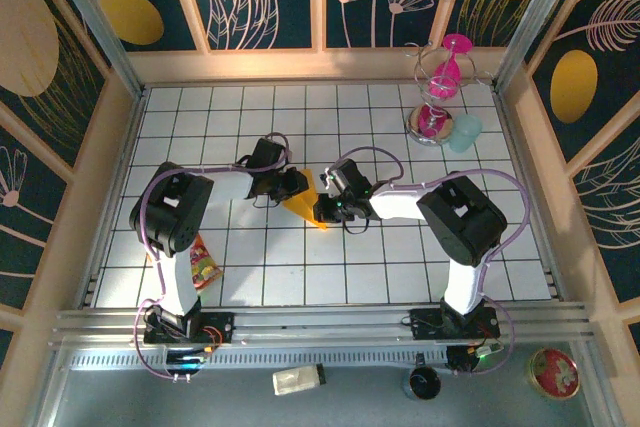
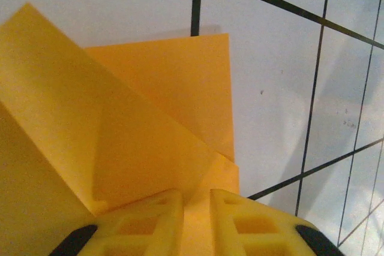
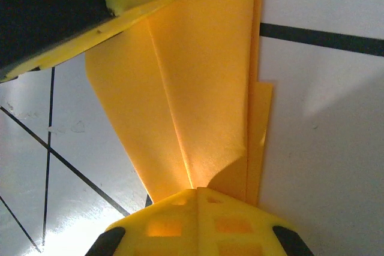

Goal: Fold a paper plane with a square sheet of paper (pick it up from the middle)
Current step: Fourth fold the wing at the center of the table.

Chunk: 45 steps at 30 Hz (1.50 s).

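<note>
Top external: creased orange-yellow paper sheet [image 1: 303, 205] lay mid-frame on tiled table [image 1: 400, 257], btwn both grippers. R gripper [image 1: 328, 209] at its lower-right tip, jaws pressed together, pinching it. L gripper [image 1: 293, 185] at upper left, jaws slightly spread w/ paper edge btwn them.

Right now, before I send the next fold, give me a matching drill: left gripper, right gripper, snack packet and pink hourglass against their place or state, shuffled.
1 left gripper
2 right gripper
3 snack packet
4 pink hourglass

A far right of the table
B shut on the paper
C jaws slightly apart, paper between them
D near left of the table

Pairs: 1-C, 2-B, 3-D, 4-A.
</note>
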Available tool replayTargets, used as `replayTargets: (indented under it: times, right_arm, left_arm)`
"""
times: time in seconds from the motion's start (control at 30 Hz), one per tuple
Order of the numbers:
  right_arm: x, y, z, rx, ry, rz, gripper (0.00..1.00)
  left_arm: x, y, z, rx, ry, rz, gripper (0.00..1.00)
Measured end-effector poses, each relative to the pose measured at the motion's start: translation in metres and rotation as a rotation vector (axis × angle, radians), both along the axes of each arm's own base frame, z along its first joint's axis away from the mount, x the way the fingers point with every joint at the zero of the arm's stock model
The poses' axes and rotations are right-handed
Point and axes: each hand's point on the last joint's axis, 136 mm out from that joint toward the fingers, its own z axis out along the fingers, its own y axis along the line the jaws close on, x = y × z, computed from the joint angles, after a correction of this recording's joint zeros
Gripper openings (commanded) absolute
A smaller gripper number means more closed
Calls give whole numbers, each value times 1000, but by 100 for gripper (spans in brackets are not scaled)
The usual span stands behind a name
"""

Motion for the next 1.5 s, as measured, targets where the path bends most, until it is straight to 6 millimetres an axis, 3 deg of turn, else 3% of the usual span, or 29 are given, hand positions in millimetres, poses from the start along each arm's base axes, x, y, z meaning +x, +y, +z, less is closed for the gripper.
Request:
replayTargets:
  times: [0.2, 0.83, 1.1, 1.23, 1.33, 1.5]
  right_arm:
    - [3, 0, -1, 7, -23, -8, 0]
    - [11, -1, 0, 22, -60, -33, 0]
    - [9, -1, 1, 31, -46, -27, 0]
    - [6, -3, 5, 46, -16, -30, 3]
    - [7, -5, 18, 83, -8, -49, 13]
    - [30, -4, 66, 194, -97, -88, 26]
  left_arm:
    - [8, 6, 3, -28, -5, -3, 31]
    - [66, 52, 8, 2, -49, 61, 40]
    - [108, 104, 11, 152, -133, 178, 46]
    - [117, 124, 17, 204, -156, 225, 52]
    - [113, 124, 33, 185, -173, 230, 58]
    - [95, 114, 75, 82, -225, 227, 70]
